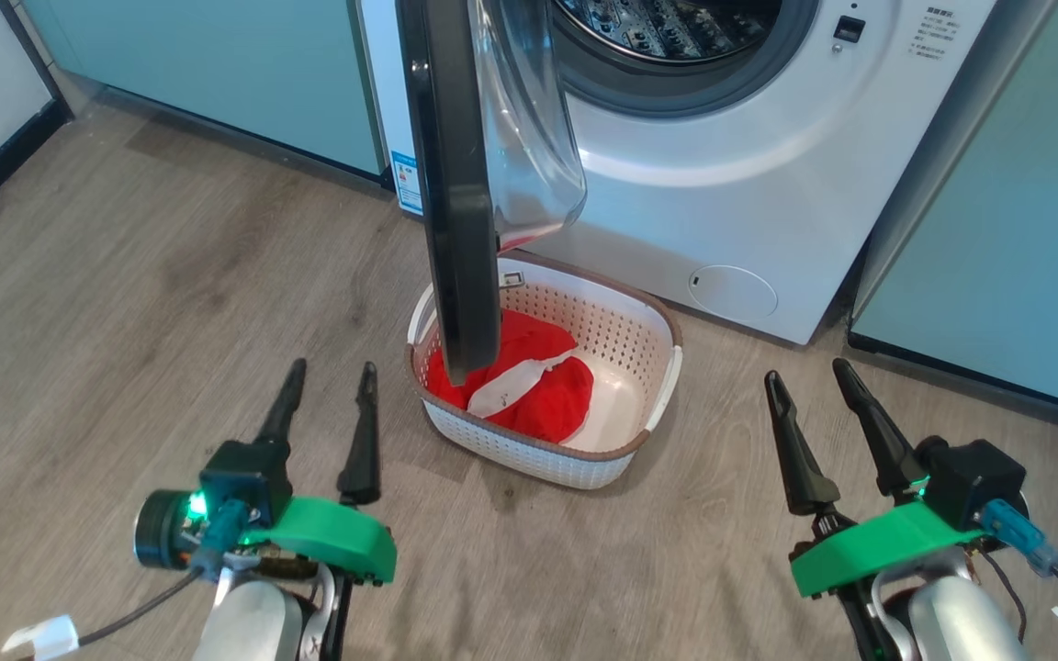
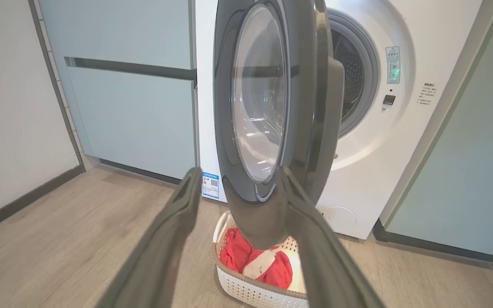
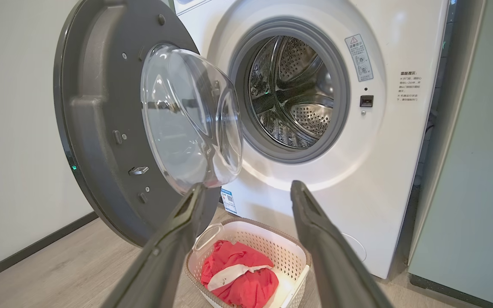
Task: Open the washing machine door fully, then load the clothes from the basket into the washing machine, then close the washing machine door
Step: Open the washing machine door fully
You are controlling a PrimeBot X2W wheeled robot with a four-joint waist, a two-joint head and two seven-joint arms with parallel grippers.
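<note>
The wood-look floor (image 1: pixel 125 321) runs up to pale teal cabinets (image 1: pixel 217 64) on both sides, and the white washing machine (image 1: pixel 768 184) sits between them, right at the floor's far edge. Its steel drum (image 3: pixel 293 94) is wide open to the right wrist view, with a grey gasket ringing it. No laundry can be seen in the part of the drum that shows.

The washing machine door (image 1: pixel 455 184) is swung out on its left hinge, about square to the machine's front. In the head view it's pretty much edge-on, with the black rim towards the robot and the clear glass bowl bulging off to the right. Its bottom edge hangs over the left end of the basket.

The basket (image 1: pixel 621 321) sits on the floor just in front of the machine, below the opening and a bit left of the round service flap (image 1: pixel 733 292). The clothes (image 1: pixel 538 386) are bundled in the basket's left half, red with a white strip across the top. The right end of the basket floor is bare.

The left gripper (image 1: pixel 332 367) is over the floor just left of the basket, fingers spread apart with nothing between them. The right gripper (image 1: pixel 806 369) is off to the basket's right, a bit further away. It is spread wide too, and empty. Neither one touches the basket, the clothes or the door.
</note>
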